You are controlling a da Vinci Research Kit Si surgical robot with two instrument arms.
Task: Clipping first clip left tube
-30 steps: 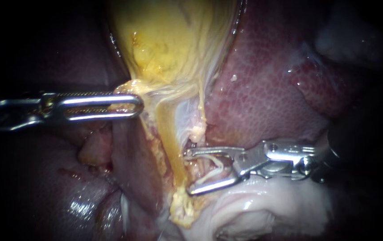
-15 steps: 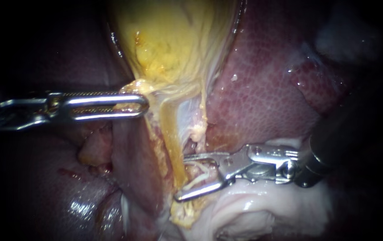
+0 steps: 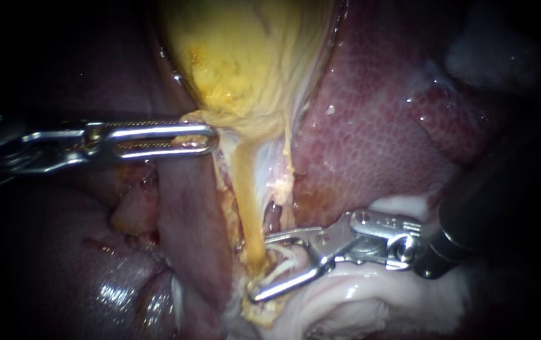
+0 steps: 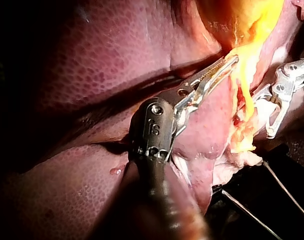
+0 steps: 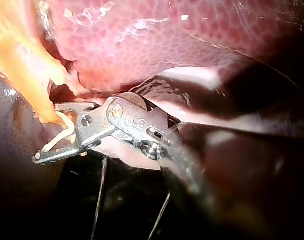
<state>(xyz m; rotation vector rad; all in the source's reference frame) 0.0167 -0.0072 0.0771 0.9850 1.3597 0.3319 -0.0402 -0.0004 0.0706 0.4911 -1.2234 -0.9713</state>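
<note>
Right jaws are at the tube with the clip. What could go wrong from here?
1. The right instrument holds its clip at the yellow tube, but the upper jaw's tip is hidden behind it: closing might catch only part.
2. The left instrument grips just the gallbladder edge; a slip could slacken the tube.

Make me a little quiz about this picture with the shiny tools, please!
1. True or false: the left instrument and the right instrument touch each other.
2. What sits in the right instrument's end effector? A) a white clip B) a needle C) nothing
3. Fill in: the yellow tube runs down from the ____.
Key: 1 false; 2 A; 3 gallbladder.
</note>
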